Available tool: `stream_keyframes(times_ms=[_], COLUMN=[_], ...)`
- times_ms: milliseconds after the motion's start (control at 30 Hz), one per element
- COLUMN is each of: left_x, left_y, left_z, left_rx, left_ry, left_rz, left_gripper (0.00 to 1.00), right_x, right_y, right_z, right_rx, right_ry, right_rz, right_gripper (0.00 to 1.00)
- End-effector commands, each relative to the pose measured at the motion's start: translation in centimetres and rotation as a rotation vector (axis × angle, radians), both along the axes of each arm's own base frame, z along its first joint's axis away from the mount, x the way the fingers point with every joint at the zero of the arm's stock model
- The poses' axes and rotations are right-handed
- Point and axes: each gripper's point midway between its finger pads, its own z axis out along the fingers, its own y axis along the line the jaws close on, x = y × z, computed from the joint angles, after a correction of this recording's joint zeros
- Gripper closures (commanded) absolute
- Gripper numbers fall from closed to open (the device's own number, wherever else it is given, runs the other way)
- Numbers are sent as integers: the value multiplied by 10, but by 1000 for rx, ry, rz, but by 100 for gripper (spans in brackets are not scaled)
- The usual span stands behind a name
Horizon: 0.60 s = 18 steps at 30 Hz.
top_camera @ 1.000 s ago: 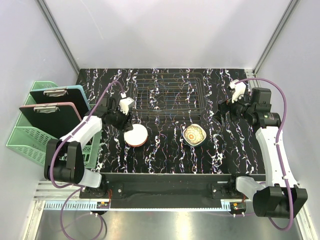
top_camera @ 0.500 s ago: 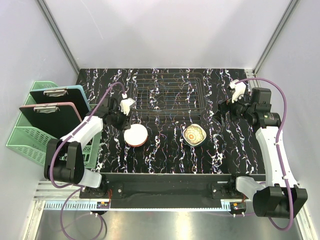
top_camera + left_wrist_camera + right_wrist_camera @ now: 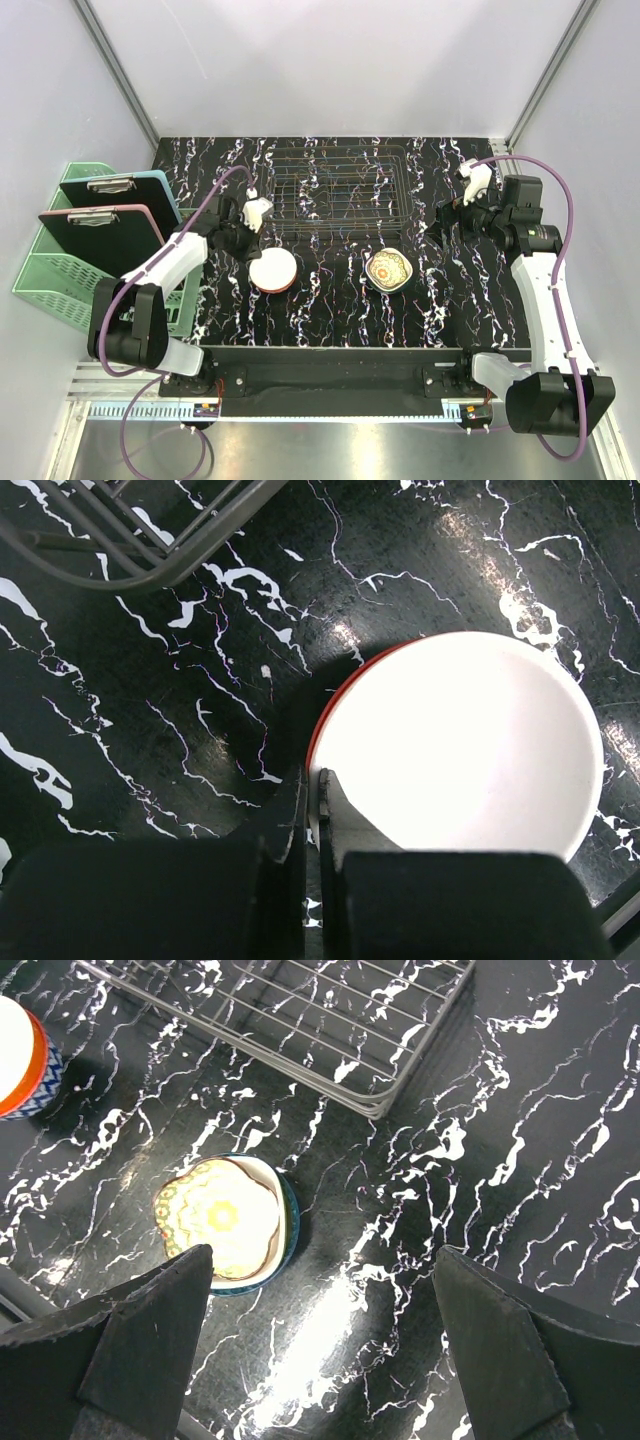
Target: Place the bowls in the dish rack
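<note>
A white bowl with a red-orange rim (image 3: 272,270) sits on the black marbled table in front of the dish rack's left end. My left gripper (image 3: 248,248) is shut on its back-left rim; in the left wrist view the fingers (image 3: 310,780) pinch the edge of the bowl (image 3: 460,750). A cream bowl with a yellow floral inside (image 3: 388,269) sits right of it. The dark wire dish rack (image 3: 340,190) stands behind with no bowl in it. My right gripper (image 3: 455,215) is open and hovers to the right; in its view (image 3: 322,1250) the cream bowl (image 3: 225,1222) lies beside the left finger.
A mint-green slatted basket (image 3: 50,275) holding two clipboards (image 3: 95,235) stands off the table's left edge. The rack's corner shows in the left wrist view (image 3: 150,540) and in the right wrist view (image 3: 300,1020). White walls enclose the table.
My left wrist has barely moved, still on the white bowl's rim. The bowl has barely moved. The right arm has not moved.
</note>
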Motion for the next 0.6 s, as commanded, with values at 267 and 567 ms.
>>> stream_keyframes(times_ms=[267,567], left_x=[-4,-3], left_y=[-6,-10], left_z=[52,66], left_rx=[-26,-51], left_ry=[-70,-76], left_rz=[-22,-32], left_gripper=[100,100], right_x=[1,-6], right_y=[10,24], right_z=[36,44], right_rx=[33,81], right_ry=[-50,-31], right_rz=[40,86], right_gripper=[0,0])
